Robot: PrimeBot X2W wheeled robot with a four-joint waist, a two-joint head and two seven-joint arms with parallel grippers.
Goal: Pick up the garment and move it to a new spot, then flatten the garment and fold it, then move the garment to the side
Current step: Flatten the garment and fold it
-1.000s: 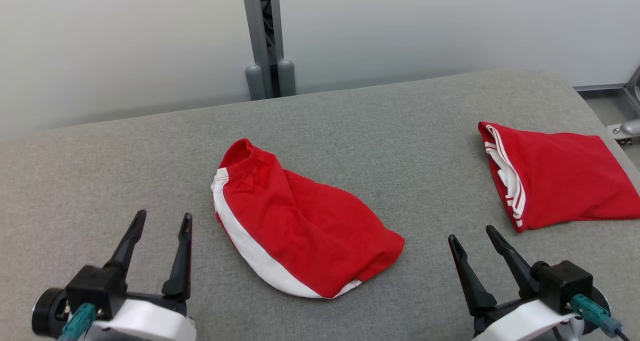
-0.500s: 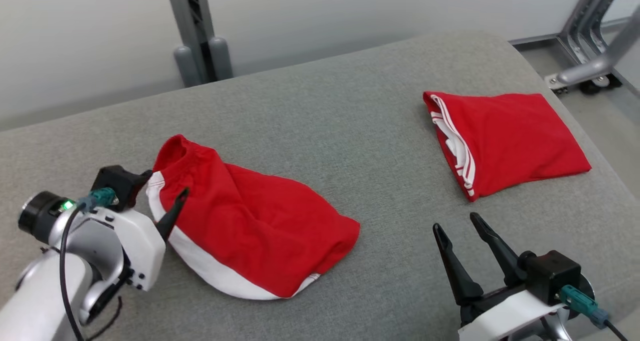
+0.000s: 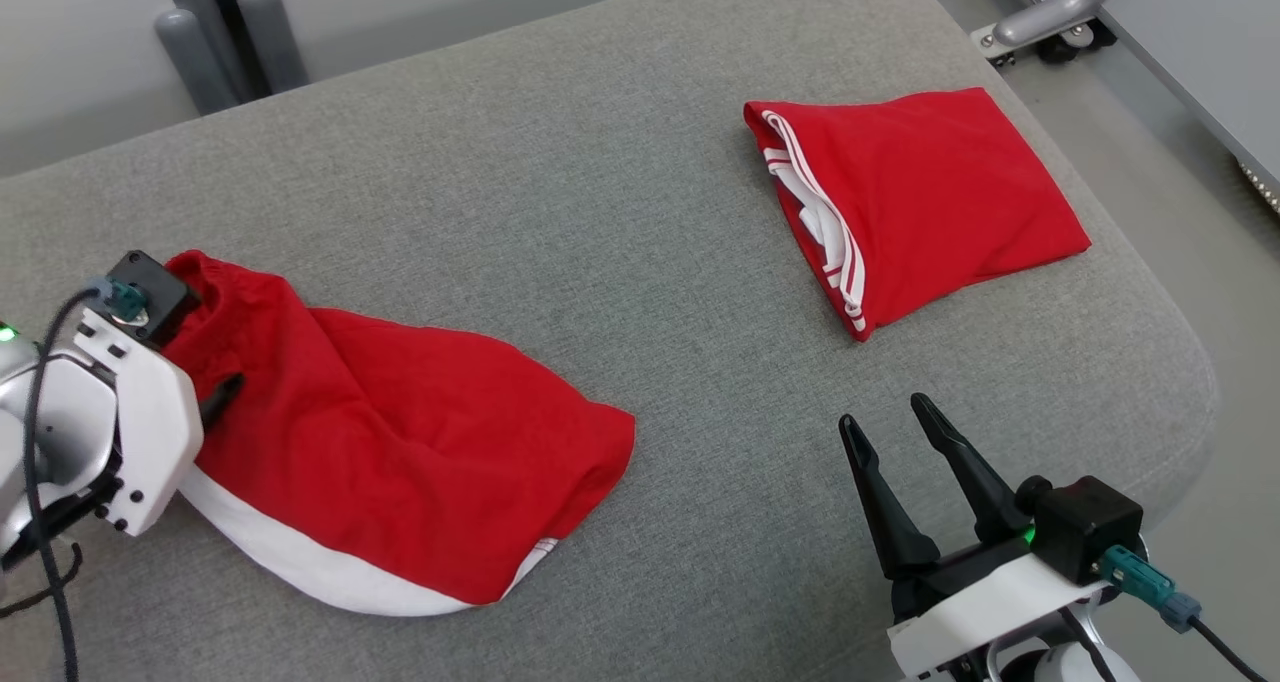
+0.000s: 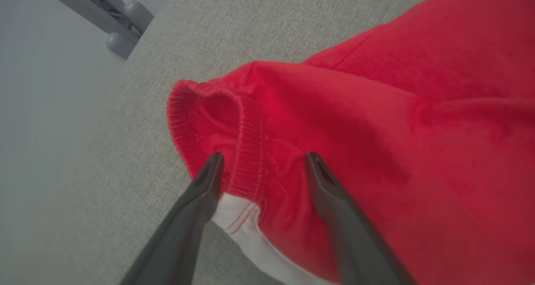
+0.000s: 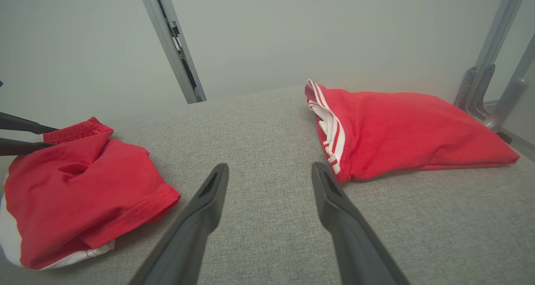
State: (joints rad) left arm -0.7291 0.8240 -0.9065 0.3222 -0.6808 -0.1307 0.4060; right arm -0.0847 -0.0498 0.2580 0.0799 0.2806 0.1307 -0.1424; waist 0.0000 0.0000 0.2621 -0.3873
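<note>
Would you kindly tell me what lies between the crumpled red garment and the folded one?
Nothing lies there: the grey surface between the crumpled garment and the folded garment is bare, as the head view shows.

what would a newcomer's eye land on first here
The bright red against grey: a crumpled red garment with a white stripe lies at the near left of the grey padded table, and a folded red garment at the far right. The left claw stands open astride the crumpled one's elastic waistband; the right claw hangs open over bare table, near right.
</note>
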